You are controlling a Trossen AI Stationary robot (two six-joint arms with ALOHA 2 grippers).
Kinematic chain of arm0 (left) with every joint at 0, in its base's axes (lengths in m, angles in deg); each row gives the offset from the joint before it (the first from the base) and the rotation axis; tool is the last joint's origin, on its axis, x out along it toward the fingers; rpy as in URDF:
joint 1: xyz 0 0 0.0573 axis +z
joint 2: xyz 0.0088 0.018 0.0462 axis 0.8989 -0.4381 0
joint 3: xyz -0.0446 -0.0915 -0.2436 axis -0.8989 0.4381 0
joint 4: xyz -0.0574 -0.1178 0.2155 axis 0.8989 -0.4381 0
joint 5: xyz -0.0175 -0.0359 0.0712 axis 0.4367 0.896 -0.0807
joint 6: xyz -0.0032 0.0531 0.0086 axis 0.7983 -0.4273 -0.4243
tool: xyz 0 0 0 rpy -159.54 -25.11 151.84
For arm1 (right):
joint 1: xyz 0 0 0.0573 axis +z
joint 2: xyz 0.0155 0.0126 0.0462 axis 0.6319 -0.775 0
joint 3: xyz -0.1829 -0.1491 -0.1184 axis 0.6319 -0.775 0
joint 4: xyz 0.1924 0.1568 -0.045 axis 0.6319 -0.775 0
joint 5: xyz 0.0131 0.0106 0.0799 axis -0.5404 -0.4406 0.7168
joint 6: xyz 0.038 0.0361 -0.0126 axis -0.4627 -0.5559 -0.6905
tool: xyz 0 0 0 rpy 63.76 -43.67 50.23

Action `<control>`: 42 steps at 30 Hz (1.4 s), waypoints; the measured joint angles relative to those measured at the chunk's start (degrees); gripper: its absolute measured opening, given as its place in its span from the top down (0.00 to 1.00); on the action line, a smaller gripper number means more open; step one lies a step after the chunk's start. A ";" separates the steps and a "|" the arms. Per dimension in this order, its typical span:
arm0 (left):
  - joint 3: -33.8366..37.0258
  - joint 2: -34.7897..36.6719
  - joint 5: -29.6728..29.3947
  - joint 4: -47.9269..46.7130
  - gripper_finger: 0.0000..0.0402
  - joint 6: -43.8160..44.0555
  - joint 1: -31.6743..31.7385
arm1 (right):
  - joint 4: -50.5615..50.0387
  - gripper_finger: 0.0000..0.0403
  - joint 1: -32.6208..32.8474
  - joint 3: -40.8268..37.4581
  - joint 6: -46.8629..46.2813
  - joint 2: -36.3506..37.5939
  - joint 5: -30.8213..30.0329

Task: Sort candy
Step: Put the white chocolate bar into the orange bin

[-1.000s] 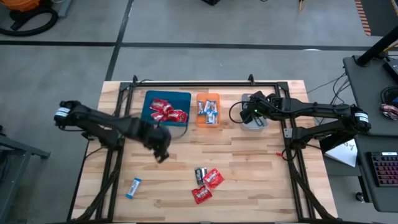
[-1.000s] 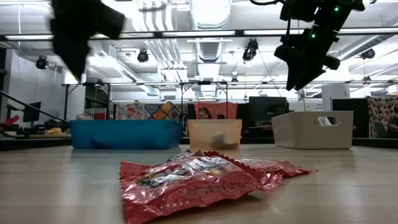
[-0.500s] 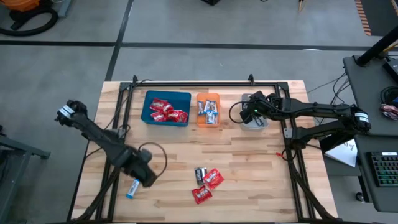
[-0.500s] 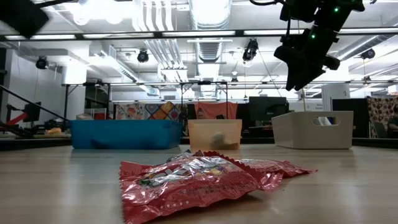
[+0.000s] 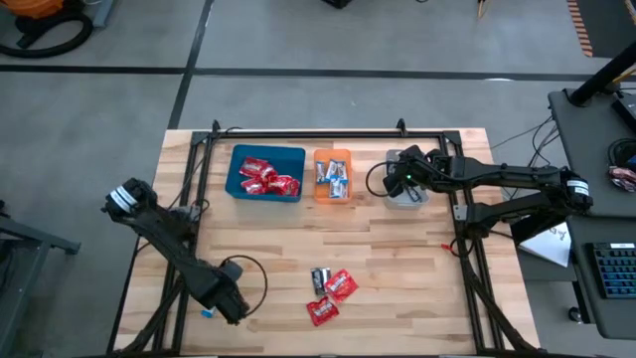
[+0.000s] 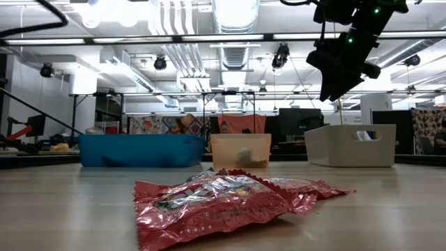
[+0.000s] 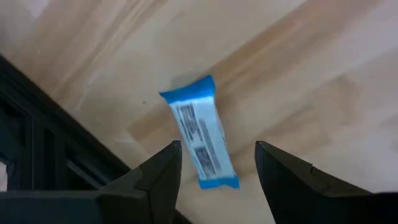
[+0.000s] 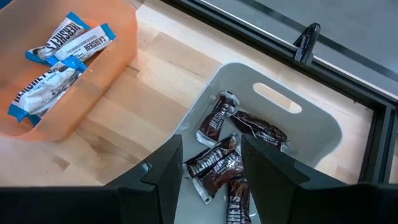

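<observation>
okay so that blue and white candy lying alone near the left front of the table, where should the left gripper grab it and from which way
Take the blue-and-white candy across its narrow middle, coming straight down from above. It lies flat on the wooden table, so only its long side edges offer purchase. The left gripper hangs over it, fingers open astride its near end.

A robotics lab or workshop: exposed white ceiling ducts [image 6: 233,14] over far rows of dark computer monitors [image 6: 298,120], grey concrete floor [image 5: 298,35] around the slatted wooden counter [image 5: 397,259].
</observation>
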 joint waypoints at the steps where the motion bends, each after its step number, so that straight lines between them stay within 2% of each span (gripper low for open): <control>1: 0.02 -0.86 -0.54 -0.04 0.55 -0.01 0.00 | 0.05 0.61 0.00 0.00 -0.01 0.00 0.00; 6: 0.09 -4.69 -4.64 -1.26 0.59 -0.39 0.04 | 0.18 0.61 0.00 0.00 0.00 0.00 0.00; 18: 0.08 -8.75 -4.28 -0.31 0.68 1.95 -0.45 | 0.18 0.61 0.00 0.00 0.29 0.00 0.00; 22: 0.15 -9.62 -4.42 0.15 0.76 2.13 -0.55 | 0.18 0.61 0.00 0.00 0.78 0.00 0.00; 27: -0.10 -9.72 -4.75 0.76 0.95 0.95 -0.57 | 0.18 0.61 0.00 0.00 0.96 0.00 0.00; 31: -1.27 -9.51 -5.97 0.18 0.97 -0.84 -0.63 | 0.18 0.61 0.00 0.00 1.07 0.00 0.00; 35: -2.58 -7.81 -12.23 -0.50 1.00 -1.78 0.38 | 0.18 0.61 0.00 0.00 1.60 0.00 0.00; 42: -4.72 -0.79 -30.44 -0.50 1.00 -6.43 2.41 | 0.18 0.61 0.00 0.00 2.46 0.00 0.04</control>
